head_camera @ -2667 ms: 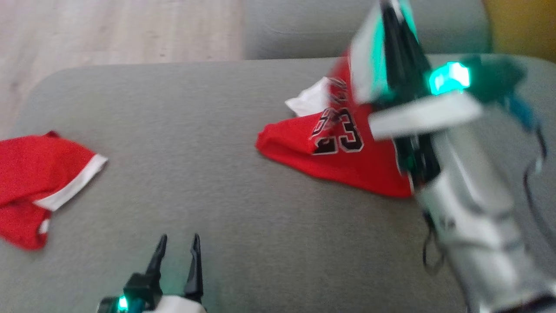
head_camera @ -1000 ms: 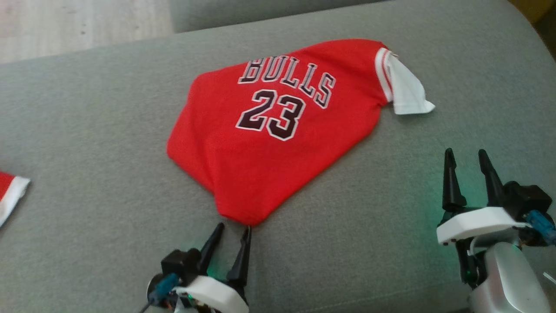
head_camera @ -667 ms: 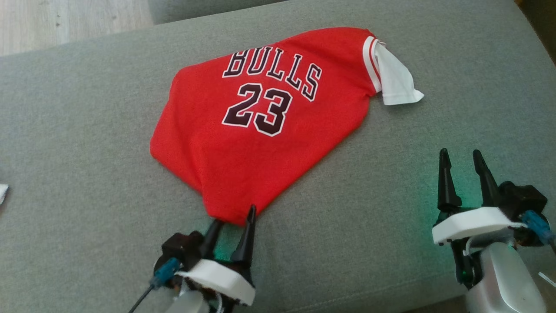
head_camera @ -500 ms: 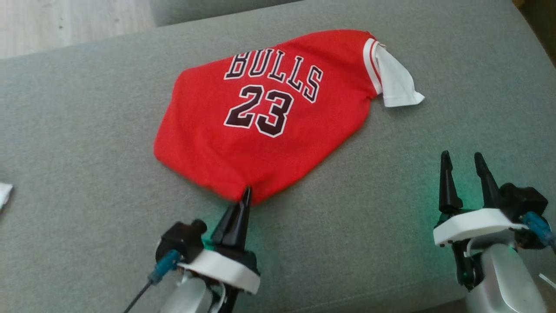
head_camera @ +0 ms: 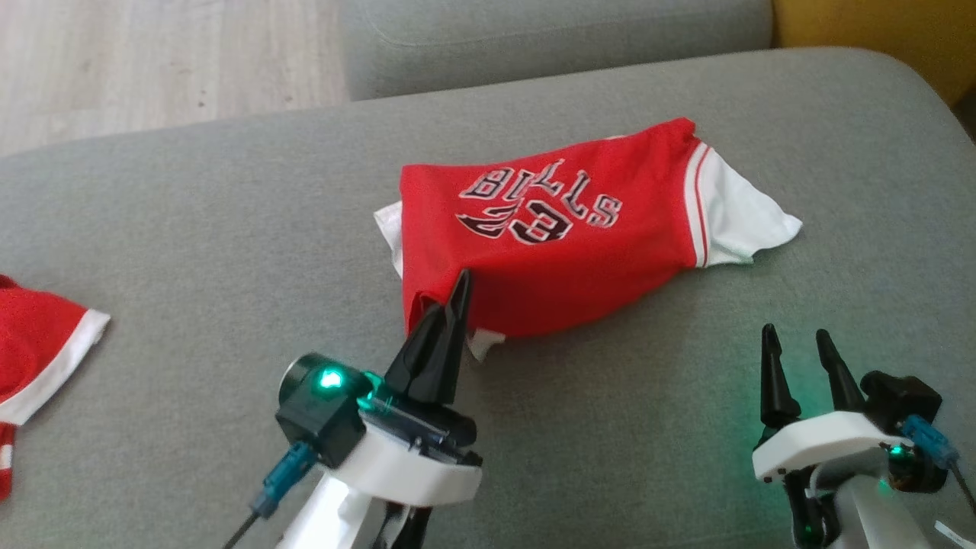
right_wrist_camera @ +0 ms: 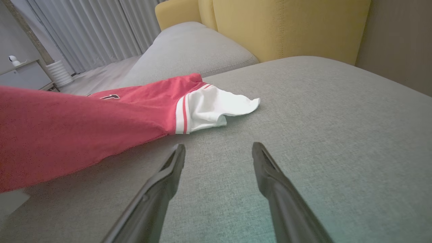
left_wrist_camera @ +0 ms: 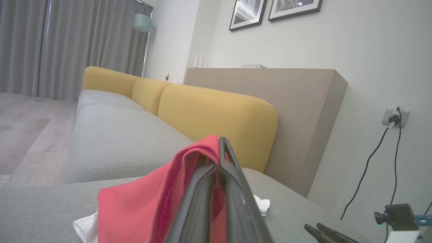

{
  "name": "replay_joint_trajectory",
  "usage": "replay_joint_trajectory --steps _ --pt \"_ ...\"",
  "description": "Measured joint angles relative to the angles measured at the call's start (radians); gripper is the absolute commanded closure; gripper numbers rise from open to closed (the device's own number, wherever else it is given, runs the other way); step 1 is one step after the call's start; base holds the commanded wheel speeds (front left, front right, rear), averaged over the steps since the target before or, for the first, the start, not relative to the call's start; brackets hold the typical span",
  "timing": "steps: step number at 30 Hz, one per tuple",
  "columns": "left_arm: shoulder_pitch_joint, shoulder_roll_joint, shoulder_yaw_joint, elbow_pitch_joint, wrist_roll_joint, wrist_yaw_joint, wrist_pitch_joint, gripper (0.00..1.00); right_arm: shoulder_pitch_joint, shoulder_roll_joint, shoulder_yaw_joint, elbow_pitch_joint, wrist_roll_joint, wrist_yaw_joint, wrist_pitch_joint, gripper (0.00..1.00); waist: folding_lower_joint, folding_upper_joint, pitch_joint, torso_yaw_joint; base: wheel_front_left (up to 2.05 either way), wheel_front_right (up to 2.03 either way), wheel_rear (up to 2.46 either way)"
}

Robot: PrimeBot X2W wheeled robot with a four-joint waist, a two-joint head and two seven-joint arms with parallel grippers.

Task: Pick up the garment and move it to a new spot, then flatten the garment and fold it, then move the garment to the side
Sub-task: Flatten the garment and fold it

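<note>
The garment point(head_camera: 564, 236) is a red jersey with black lettering and white sleeves, lying rumpled on the grey cushion point(head_camera: 229, 229). My left gripper point(head_camera: 457, 293) is shut on the garment's near hem and holds that edge lifted off the cushion. In the left wrist view the red cloth point(left_wrist_camera: 148, 206) drapes from my closed fingers point(left_wrist_camera: 222, 168). My right gripper point(head_camera: 793, 339) stands open at the lower right, apart from the garment, with nothing between its fingers. In the right wrist view the garment point(right_wrist_camera: 84, 128) stretches left of my open gripper point(right_wrist_camera: 219, 148), its white sleeve point(right_wrist_camera: 216, 106) resting on the cushion.
Another red and white garment point(head_camera: 38, 351) lies at the cushion's left edge. A second grey cushion point(head_camera: 549, 38) and wooden floor point(head_camera: 152, 61) lie beyond. A yellow backrest point(head_camera: 884, 38) stands at the far right, also in the left wrist view point(left_wrist_camera: 216, 118).
My left gripper closed on the garment's near hem and raised it, so the flat jersey folded back and bunched up. The head camera shifted. The right gripper opened.
</note>
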Motion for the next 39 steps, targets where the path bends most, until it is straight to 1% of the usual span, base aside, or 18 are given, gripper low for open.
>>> replay_joint_trajectory --steps 3,5,8,11,16,20,22,24,25,26,28,30,33,35,39 --pt "0.016 0.0 0.007 0.015 0.014 0.0 0.0 1.0 0.003 0.0 0.005 0.002 0.005 0.0 0.0 0.0 -0.0001 0.0 -0.007 0.011 0.0 0.0 0.0" --pt "0.014 0.0 0.033 0.031 0.03 -0.002 0.0 1.0 0.004 0.0 0.011 0.002 0.008 0.0 0.0 0.0 0.0 0.0 0.004 0.01 0.0 0.0 0.0" --pt "-0.008 -0.001 0.1 0.076 0.046 -0.007 0.0 1.0 0.002 0.0 0.017 0.0 0.008 0.0 0.0 0.0 0.0001 0.0 0.033 0.001 0.0 0.0 0.0" --pt "-0.054 -0.001 0.179 0.147 0.088 -0.007 0.0 1.0 -0.012 0.0 0.022 -0.003 0.008 0.0 0.0 0.0 0.0002 0.0 0.069 -0.013 0.0 0.0 0.0" --pt "-0.171 0.007 0.293 0.258 0.159 -0.007 0.0 1.0 -0.061 0.001 0.029 -0.029 0.008 0.0 0.0 0.0 0.0003 0.0 0.139 -0.047 0.0 0.0 0.0" --pt "-0.301 0.026 0.365 0.334 0.2 0.002 0.0 1.0 -0.081 0.001 0.033 -0.042 0.009 0.0 0.0 0.0 0.0003 0.0 0.193 -0.073 0.0 0.0 0.0" --pt "-0.381 0.043 0.41 0.408 0.219 0.003 0.0 1.0 -0.094 0.001 0.043 -0.044 0.022 0.0 0.0 0.0 0.0003 0.0 0.226 -0.092 0.0 0.0 0.0" --pt "-0.418 0.05 0.429 0.466 0.231 0.014 0.0 0.99 -0.105 0.001 0.054 -0.048 0.026 0.0 0.0 0.0 0.0004 0.0 0.244 -0.104 0.0 0.0 0.0" --pt "-0.43 0.051 0.441 0.497 0.233 0.025 0.0 0.46 -0.112 0.001 0.058 -0.048 0.026 0.0 0.0 0.0 0.0004 0.0 0.252 -0.108 0.0 0.0 0.0" --pt "-0.44 0.053 0.451 0.537 0.24 0.036 0.0 0.0 -0.118 0.001 0.062 -0.049 0.031 0.0 0.0 0.0 0.0003 0.0 0.259 -0.113 0.0 0.0 0.0" --pt "-0.445 0.051 0.467 0.576 0.24 0.047 0.0 0.0 -0.125 0.001 0.066 -0.049 0.04 0.0 0.0 0.0 0.0004 -0.0001 0.268 -0.119 0.0 0.0 0.0" --pt "-0.445 0.049 0.478 0.582 0.24 0.052 0.0 0.0 -0.127 0.001 0.068 -0.05 0.045 0.0 0.0 0.0 0.0004 0.0 0.271 -0.119 0.0 0.0 0.0" --pt "-0.44 0.029 0.499 0.58 0.236 0.054 0.0 0.0 -0.133 0.001 0.07 -0.052 0.054 0.0 0.0 0.0 0.0002 0.0 0.27 -0.112 0.0 0.0 0.0" --pt "-0.417 0.009 0.51 0.562 0.222 0.053 0.0 0.0 -0.132 0.001 0.067 -0.056 0.053 0.0 0.0 0.0 0.0002 0.0 0.263 -0.104 0.0 0.0 0.0" --pt "-0.312 -0.012 0.494 0.537 0.184 0.026 0.0 0.0 -0.131 0.001 0.051 -0.056 0.053 0.0 0.0 0.0 0.0001 0.0 0.243 -0.085 0.0 0.0 0.0"
